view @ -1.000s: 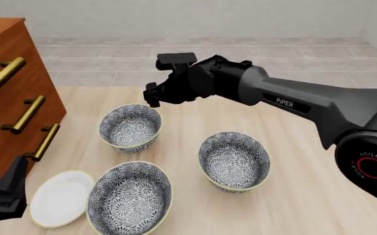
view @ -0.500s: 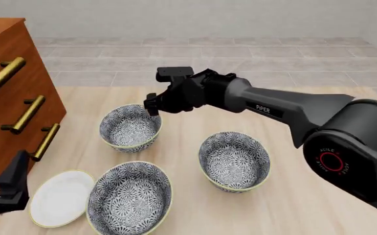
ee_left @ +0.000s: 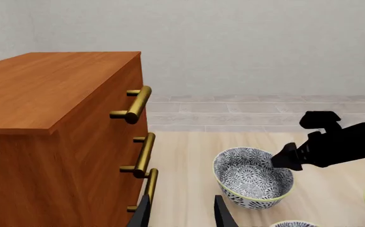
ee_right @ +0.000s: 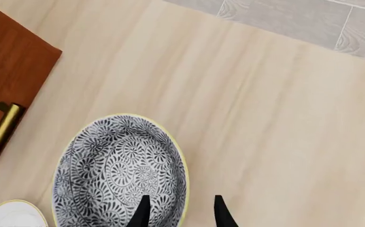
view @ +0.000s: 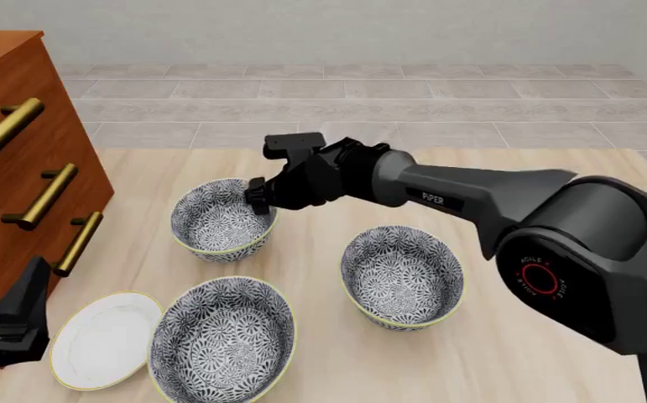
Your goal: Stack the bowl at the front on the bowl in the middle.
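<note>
The bowl at the front (view: pixel 222 218) is the floral one farthest along the arms' reach, beside the dresser. My right gripper (view: pixel 258 200) stands open at its right rim. In the right wrist view, the two fingertips straddle that bowl's (ee_right: pixel 116 170) yellow rim, one inside and one outside, gripper (ee_right: pixel 181 213) unclosed. The bowl in the middle (view: pixel 402 275) sits on the table to the right, untouched. My left gripper (view: pixel 21 306) hangs open and empty at the table's near left corner. The left wrist view shows the front bowl (ee_left: pixel 252 182) and the right gripper (ee_left: pixel 283 161).
A third floral bowl (view: pixel 222 340) lies nearest the camera, with a flat white plate (view: pixel 99 340) touching its left side. A wooden dresser (view: pixel 21 168) with brass handles (view: pixel 44 197) stands along the left edge, close to the front bowl.
My right gripper has come down and slightly nearer, from above the far bowl's rim to level with it. The bowls and the left arm have hardly moved.
</note>
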